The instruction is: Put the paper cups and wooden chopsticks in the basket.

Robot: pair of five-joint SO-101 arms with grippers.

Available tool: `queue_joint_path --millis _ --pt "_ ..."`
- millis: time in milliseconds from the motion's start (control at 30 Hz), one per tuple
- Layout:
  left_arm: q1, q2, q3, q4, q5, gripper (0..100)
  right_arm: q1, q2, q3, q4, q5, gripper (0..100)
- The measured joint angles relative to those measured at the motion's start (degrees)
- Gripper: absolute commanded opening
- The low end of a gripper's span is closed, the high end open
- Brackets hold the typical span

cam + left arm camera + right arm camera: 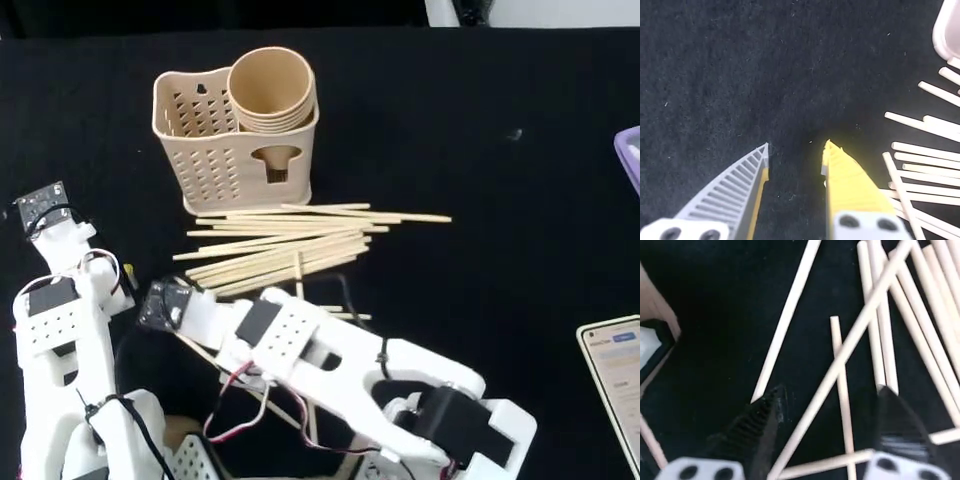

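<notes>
Half done: paper cups [272, 88] stacked inside basket [215, 170]; wooden chopsticks [290, 245] lie loose on table [480, 150] just beside basket, none gripped. Right gripper [831, 390] jaws apart, empty, above scattered sticks. Left gripper [796, 144] jaws apart, empty, over bare table near pile edge.

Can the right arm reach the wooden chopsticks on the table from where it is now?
Probably yes. The right gripper hangs open just above the loose chopsticks, and nothing seems to lie between them.

Chopsticks [290, 248] partly beneath right arm [300, 345]
</notes>
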Motion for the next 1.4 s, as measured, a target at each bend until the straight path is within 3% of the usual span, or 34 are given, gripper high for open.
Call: queue_joint_path --millis 300,500,667,1000,1167,1400 --pt "0.0 0.0 0.0 -0.1 0.0 18 -4.6 0.0 2.0 -2.6 -5.2 33.6" --pt "0.0 0.0 0.0 -0.1 0.0 18 -5.0 3.1 4.2 -9.1 -7.3 33.5" --pt "0.0 0.0 0.0 -0.1 0.0 18 -5.1 7.8 1.3 -8.1 -8.3 33.2" --pt "0.0 0.0 0.0 -0.1 -0.1 18 0.2 8.4 -0.8 -5.6 -8.2 7.7" --pt "0.0 0.0 0.0 -0.1 0.0 18 1.7 8.4 -0.9 -5.5 -6.2 1.1" --pt "0.0 0.0 0.0 -0.1 0.0 18 1.7 8.0 -0.6 -4.9 -4.6 1.2"
